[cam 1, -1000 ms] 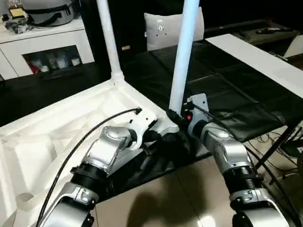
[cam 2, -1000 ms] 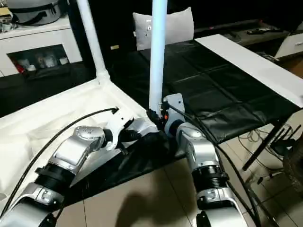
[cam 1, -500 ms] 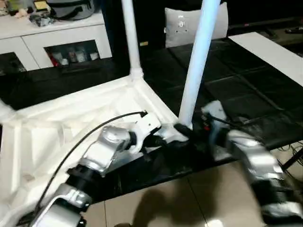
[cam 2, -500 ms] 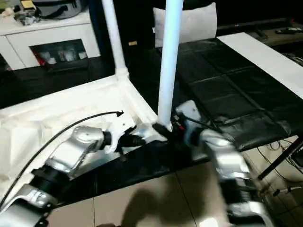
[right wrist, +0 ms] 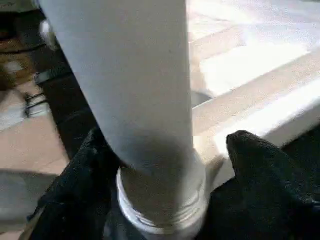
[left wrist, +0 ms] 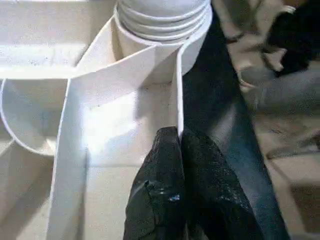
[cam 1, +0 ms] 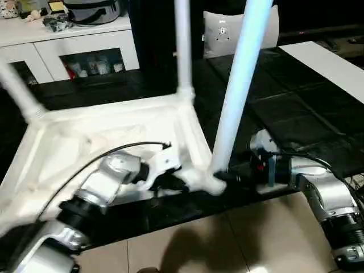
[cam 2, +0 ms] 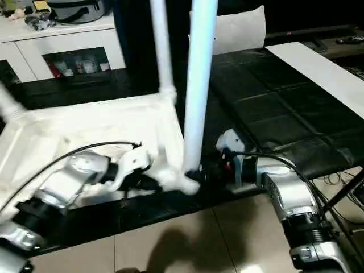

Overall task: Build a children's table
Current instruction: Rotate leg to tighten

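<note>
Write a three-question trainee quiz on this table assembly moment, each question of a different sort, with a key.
1. True or false: the table top lies with its ribbed underside facing up.
2. What are the left gripper's fingers pinching?
A. a loose screw
B. the top's thin side wall
C. the black cable
3. Fill in: the right gripper straddles the base of the nearest ____, by its threaded collar.

Key:
1. True; three legs stand up from its corner sockets.
2. B; the fingers close on the wall just beside the corner socket.
3. leg; one black finger sits on each side of it.
</note>
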